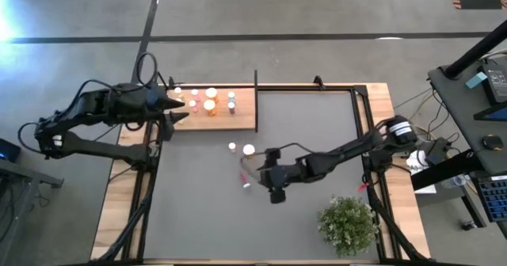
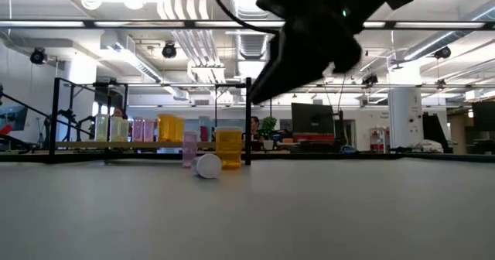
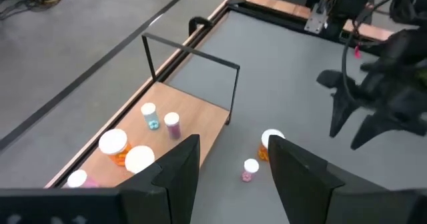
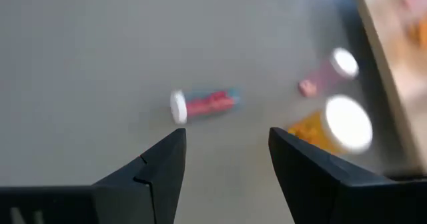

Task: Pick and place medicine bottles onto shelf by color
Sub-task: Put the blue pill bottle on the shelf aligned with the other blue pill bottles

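The right gripper [image 4: 223, 151] is hanging with fingers spread and empty at centre frame, just above a pink bottle [image 4: 203, 105] lying on its side on the table [image 1: 317, 139], long axis across the jaws' gap, cap pointing left; the left gripper [image 1: 176, 108], spread too, is waiting over the shelf [image 1: 245, 112], upper left

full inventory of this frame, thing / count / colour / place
shelf: one, light wood, table's far left.
bottles on shelf: eight, white caps, orange, pink and pale bodies, in pairs from its left end to right of its middle.
orange bottle: one, upright, on table near shelf.
pink bottle: one, upright, beside the orange one.
lying bottle: one, pink-red, on its side, below the right fingers.
plant: one, green, near right corner.
left gripper: open, at shelf's left end.
right gripper: open, over the lying bottle.
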